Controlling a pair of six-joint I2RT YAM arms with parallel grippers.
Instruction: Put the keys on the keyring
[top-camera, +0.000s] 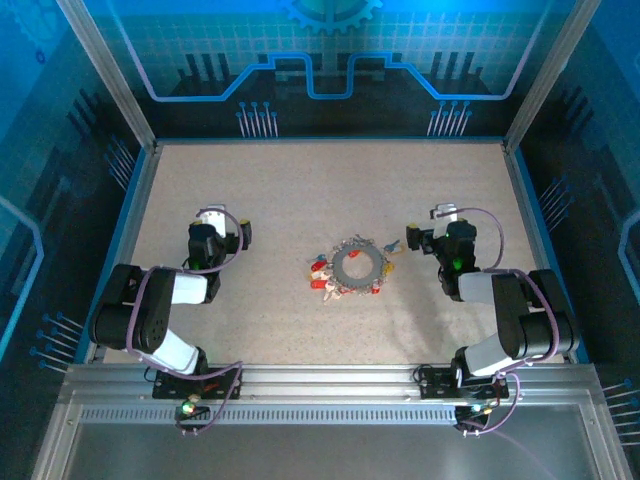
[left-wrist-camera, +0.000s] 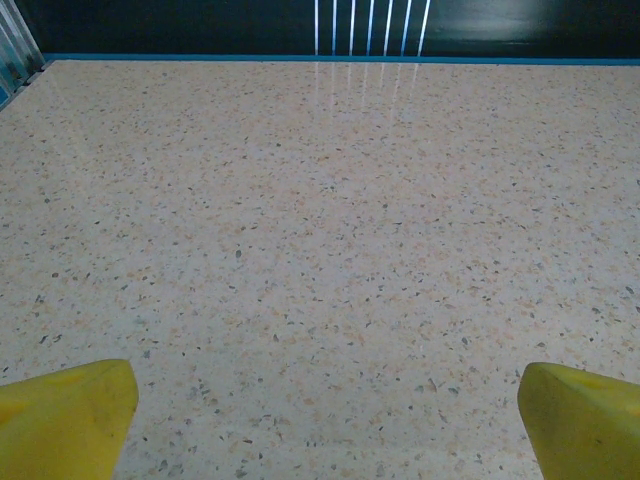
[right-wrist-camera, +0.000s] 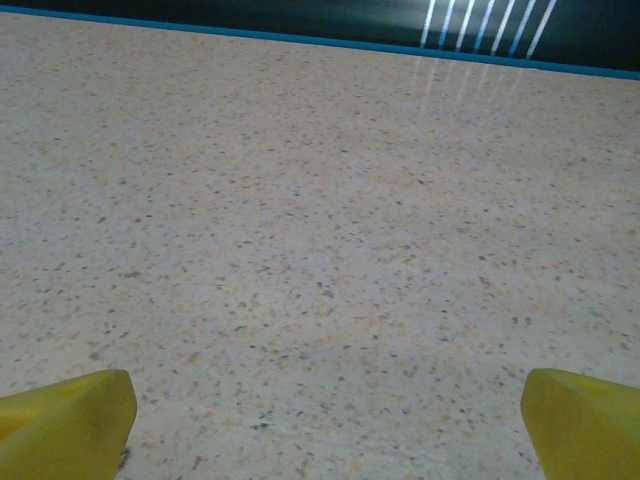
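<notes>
The dark grey keyring (top-camera: 357, 265) lies flat at the middle of the speckled table. Small keys (top-camera: 321, 274) with red and yellow heads cluster round its rim, mostly on its left and lower side, with a few on its right (top-camera: 388, 250). My left gripper (top-camera: 213, 222) rests well to the left of the ring, and my right gripper (top-camera: 446, 217) stands to its right. Both are open: yellow fingertips (left-wrist-camera: 65, 415) (right-wrist-camera: 65, 420) sit wide apart at the frame corners with bare table between them.
A blue-edged wall (top-camera: 320, 142) bounds the table (top-camera: 300, 190) at the back and sides. Metal rails (top-camera: 330, 385) carry the arm bases at the near edge.
</notes>
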